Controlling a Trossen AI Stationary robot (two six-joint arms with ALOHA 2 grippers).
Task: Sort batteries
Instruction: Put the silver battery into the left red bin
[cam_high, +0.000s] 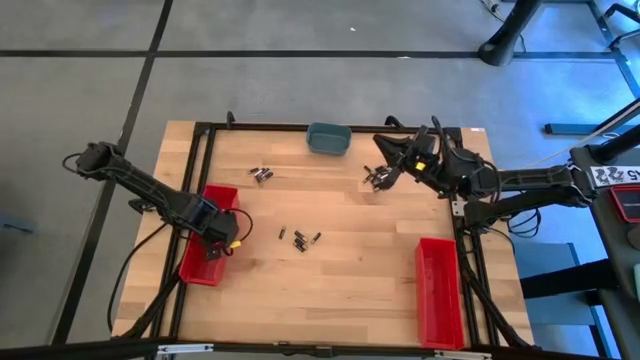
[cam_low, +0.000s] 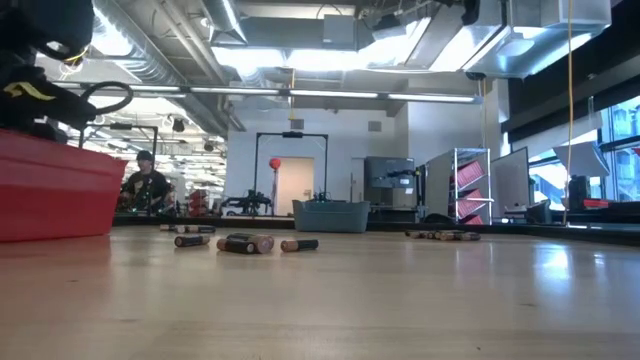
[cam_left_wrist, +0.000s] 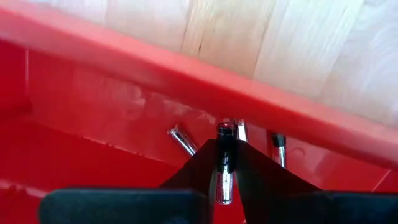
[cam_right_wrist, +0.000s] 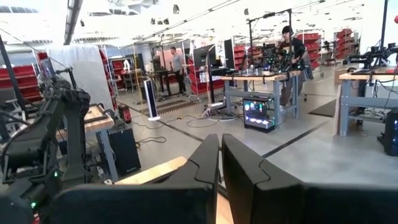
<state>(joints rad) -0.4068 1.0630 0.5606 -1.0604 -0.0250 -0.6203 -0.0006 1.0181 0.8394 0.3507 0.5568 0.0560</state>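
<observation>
- Batteries lie in several places: one stands between my left fingertips, a few rest inside the left red bin (cam_high: 205, 262), and loose groups sit on the wooden table (cam_high: 330, 285).
- My left gripper (cam_left_wrist: 225, 163) hangs over the left red bin, near its inner wall, with its fingers close around a slim battery (cam_left_wrist: 224, 163) that stands upright between them; I cannot tell whether the grasp is firm or loosening.
- Just beyond that gripper, other batteries (cam_left_wrist: 181, 139) lie on the bin's floor against its far wall, one slanted, others nearly upright in the wrist view.
- To the right of that bin, mid-table, a small cluster of batteries (cam_high: 300, 238) lies well apart from both of my grippers; the low view shows them on their sides (cam_low: 248, 243).
- Farther back, a second group (cam_high: 261, 174) lies near the grey-blue dish (cam_high: 328, 139) at the table's far edge.
- A third group (cam_high: 378, 178) lies just beside my right arm's tip in the high view.
- My right gripper (cam_right_wrist: 220, 163) is raised and faces out into the room, fingers pressed together with nothing between them.
- Another red bin (cam_high: 437, 290) sits at the table's near right, apart from both grippers.
</observation>
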